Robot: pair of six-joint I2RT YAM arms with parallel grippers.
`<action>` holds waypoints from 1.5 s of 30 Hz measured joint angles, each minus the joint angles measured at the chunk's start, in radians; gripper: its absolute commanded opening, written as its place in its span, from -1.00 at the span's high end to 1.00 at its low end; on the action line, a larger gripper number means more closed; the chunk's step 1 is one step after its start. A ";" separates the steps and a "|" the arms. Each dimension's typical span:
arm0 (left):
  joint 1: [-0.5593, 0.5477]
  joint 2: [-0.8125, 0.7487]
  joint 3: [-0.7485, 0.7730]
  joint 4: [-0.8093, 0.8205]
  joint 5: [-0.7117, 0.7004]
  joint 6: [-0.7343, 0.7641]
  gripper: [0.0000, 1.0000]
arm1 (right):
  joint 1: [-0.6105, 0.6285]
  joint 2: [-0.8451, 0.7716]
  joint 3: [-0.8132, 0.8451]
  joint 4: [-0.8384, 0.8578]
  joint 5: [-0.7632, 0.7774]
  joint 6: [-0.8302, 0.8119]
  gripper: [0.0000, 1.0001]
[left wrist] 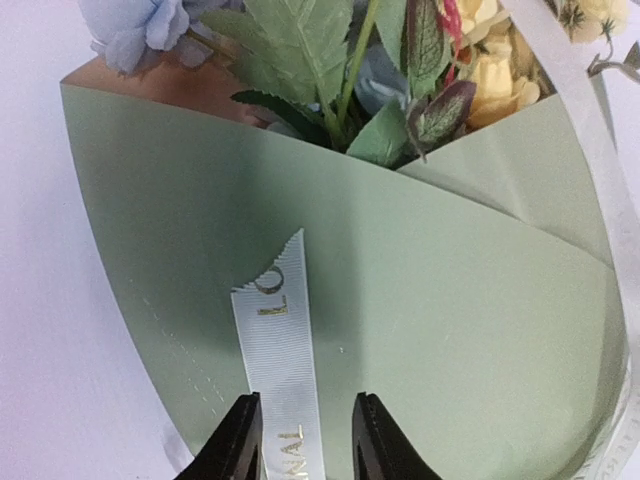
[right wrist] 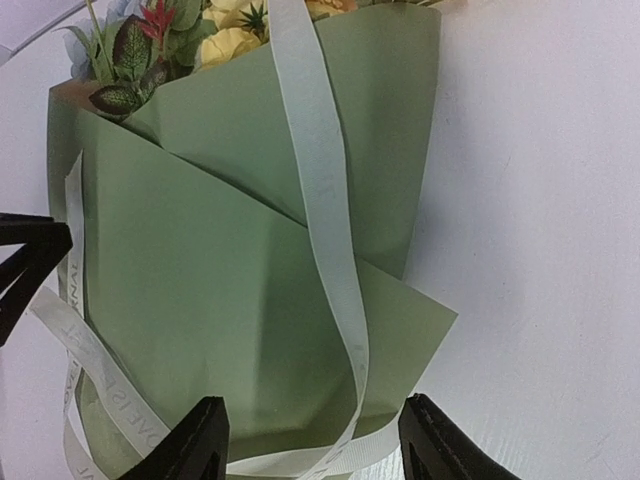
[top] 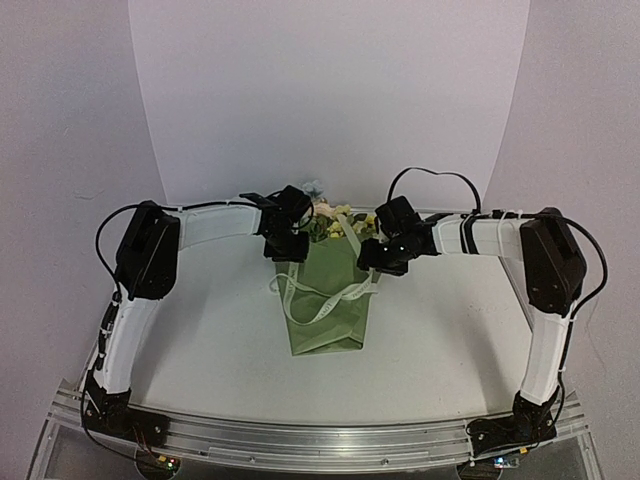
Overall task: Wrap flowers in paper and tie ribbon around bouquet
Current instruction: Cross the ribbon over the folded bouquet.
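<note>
I'm on a robot lab bench here: plain white table (top: pixel 210 345) against a curved white backdrop (top: pixel 330 90), left arm (top: pixel 215 222) and right arm (top: pixel 495 238) bolted to a metal rail (top: pixel 320 436) at the near edge, black cables (top: pixel 430 170) looping off them, tiny lights (top: pixel 166 463) glowing by the bases.

White table (top: pixel 200 340), curved white backdrop (top: pixel 330 90), aluminium rail (top: pixel 320 440)

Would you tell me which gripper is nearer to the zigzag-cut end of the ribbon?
Left. The left gripper straddles the ribbon just short of its cut end, over the green paper; the right gripper is at the bouquet's other side, over another stretch.
</note>
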 measured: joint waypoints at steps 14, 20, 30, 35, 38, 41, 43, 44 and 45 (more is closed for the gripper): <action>-0.001 -0.029 -0.035 0.007 -0.016 -0.054 -0.27 | 0.000 0.000 0.000 0.000 -0.001 0.000 -0.21; 0.003 -0.020 -0.056 -0.002 -0.013 -0.071 -0.21 | 0.000 0.000 -0.001 0.000 -0.004 0.000 -0.21; 0.009 0.021 -0.076 0.001 -0.001 -0.082 0.02 | 0.000 0.000 -0.006 0.000 -0.004 0.000 -0.21; 0.015 0.024 -0.095 0.008 0.005 -0.087 0.22 | 0.000 0.000 -0.008 0.000 -0.004 0.000 -0.20; 0.020 0.023 -0.097 0.011 0.006 -0.087 0.34 | 0.000 0.000 -0.008 0.000 -0.004 0.000 -0.20; 0.026 0.023 -0.107 0.023 0.006 -0.082 0.48 | 0.000 0.000 -0.008 0.000 -0.004 0.000 -0.19; 0.029 0.023 -0.108 0.026 0.006 -0.082 0.55 | 0.000 0.000 -0.008 0.000 -0.004 0.000 -0.19; 0.031 0.023 -0.108 0.027 0.006 -0.080 0.59 | 0.000 0.000 -0.008 0.000 -0.004 0.000 -0.19; 0.033 0.023 -0.110 0.030 0.006 -0.080 0.63 | 0.000 0.000 -0.008 0.000 -0.004 0.000 -0.19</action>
